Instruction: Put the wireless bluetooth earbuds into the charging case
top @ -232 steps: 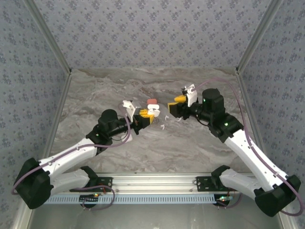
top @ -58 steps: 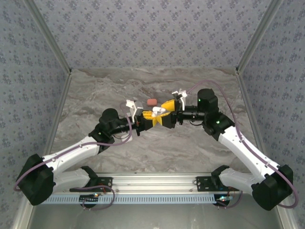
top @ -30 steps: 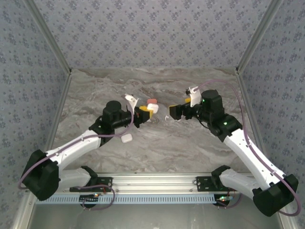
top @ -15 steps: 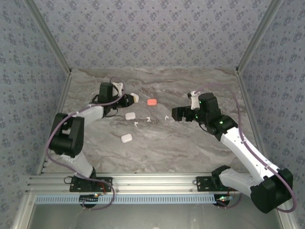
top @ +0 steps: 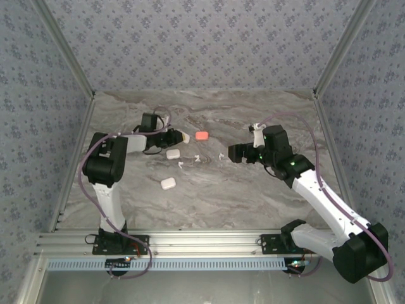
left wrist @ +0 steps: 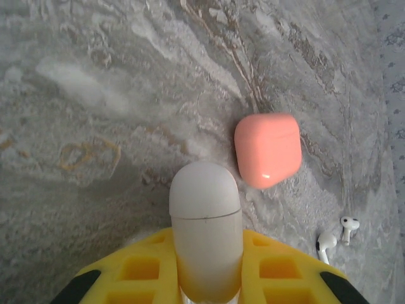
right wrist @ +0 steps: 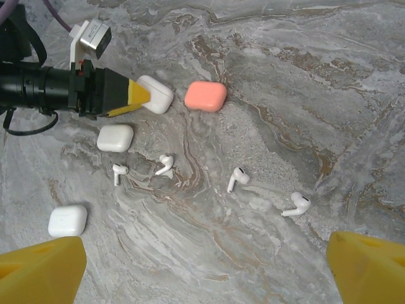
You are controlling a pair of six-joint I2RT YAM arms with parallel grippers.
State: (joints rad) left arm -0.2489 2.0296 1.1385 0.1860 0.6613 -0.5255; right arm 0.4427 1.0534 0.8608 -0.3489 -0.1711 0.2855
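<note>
Fingers of the left gripper (right wrist: pixel 137 95) are clamping a white case (right wrist: pixel 155 94), with a coral case (right wrist: pixel 205 96) lying just beside its free end. Four white earbuds (right wrist: pixel 237 179) are lying loose on the marble table (right wrist: pixel 285 82) between the arms, near two more white cases (right wrist: pixel 115 137). The right gripper (right wrist: pixel 205 247) is hovering above them, jaws spread wide and empty.
</note>
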